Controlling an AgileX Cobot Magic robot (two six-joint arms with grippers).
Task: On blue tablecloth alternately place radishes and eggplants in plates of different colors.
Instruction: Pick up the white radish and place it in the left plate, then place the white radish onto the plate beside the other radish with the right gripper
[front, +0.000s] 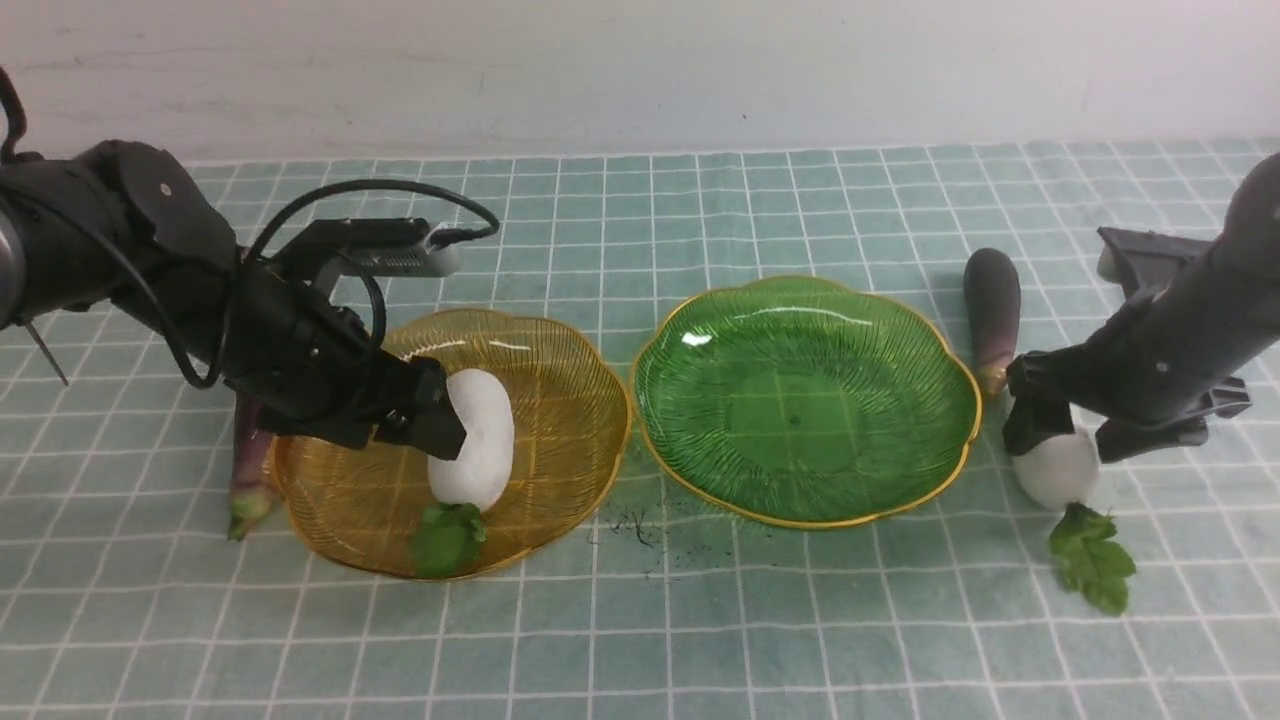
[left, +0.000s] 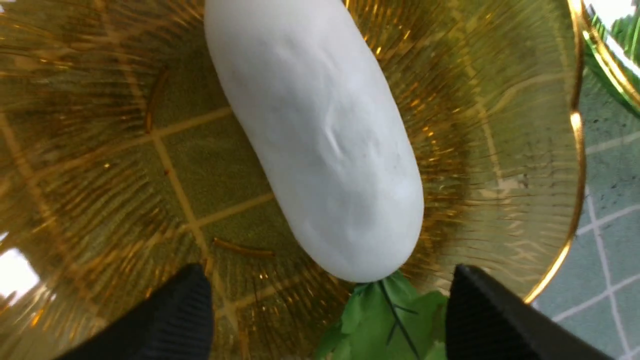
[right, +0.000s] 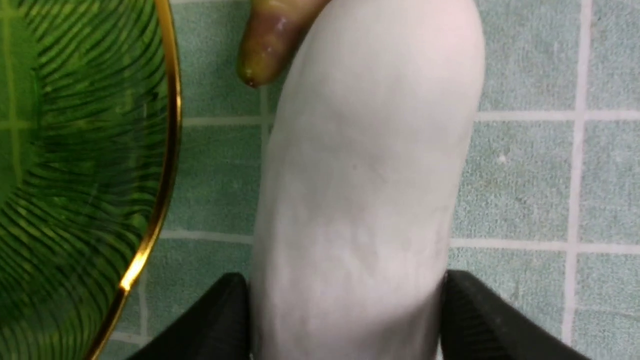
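Observe left gripper (front: 432, 425) splayed, free of first radish (front: 472, 440) lying in amber plate (front: 570, 400). Observe right gripper (front: 1075, 435) clamped on second radish (front: 1055, 478), on blue tablecloth (front: 700, 620) beside green plate (front: 800, 400). Judge firm, light, smooth, slip-prone; favour mid-body hold.

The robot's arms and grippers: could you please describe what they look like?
The left arm and right arm are matte black with bulky rounded links. Black cables loop over a grey box at the left wrist. The left gripper and right gripper have black, wedge-shaped, finely ribbed fingers.
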